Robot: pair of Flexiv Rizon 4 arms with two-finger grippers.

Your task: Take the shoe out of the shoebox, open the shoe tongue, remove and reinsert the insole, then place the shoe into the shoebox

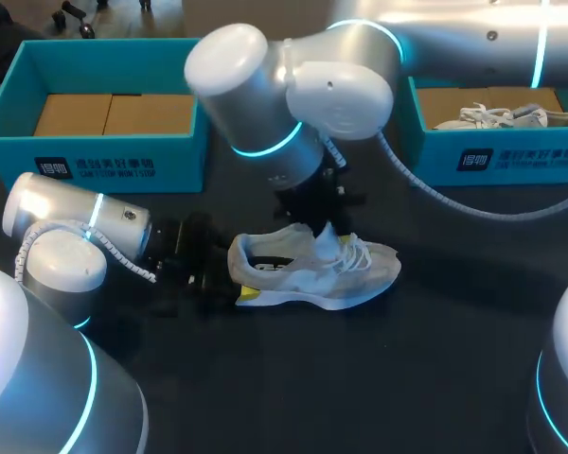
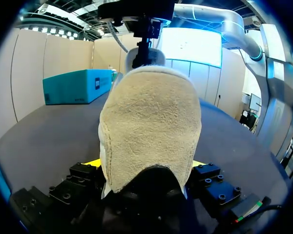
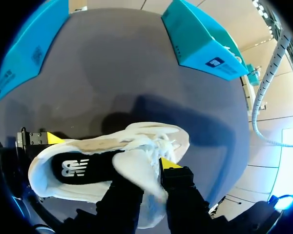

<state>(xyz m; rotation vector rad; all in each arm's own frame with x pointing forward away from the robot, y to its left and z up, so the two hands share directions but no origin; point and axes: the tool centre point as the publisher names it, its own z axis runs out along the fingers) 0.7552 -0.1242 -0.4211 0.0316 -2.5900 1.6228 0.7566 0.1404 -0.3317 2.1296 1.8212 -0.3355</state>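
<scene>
The dark grey table (image 1: 388, 378) carries everything. Two teal cardboard shoeboxes are parked along its far edge: the left shoebox (image 1: 123, 156) at the far left corner with plain brown card showing inside, and the right shoebox (image 1: 511, 156) at the far right corner with another pale shoe lying in it. The cream suede-and-mesh sneaker (image 1: 303, 274) is already out, set sole down around the middle of the table, heel toward the left edge and toe toward the right.

The left gripper (image 2: 144, 165) is clamped on the heel, one yellow tip pressed against each side. The right gripper (image 3: 145, 170) comes in from above and is pinched on the white padded tongue (image 1: 327, 238), which is lifted out of the laces. The black insole (image 3: 85, 168) can be seen lying flat inside the opening.

So the tongue-opening step looks to be the one in hand. It's probably done best if the tongue is drawn up and toward the toe, slowly, with the heel grip used as an anchor — otherwise the whole sneaker may get tipped or dragged. The opening should be made wide enough for the insole to be reached at its heel end.
</scene>
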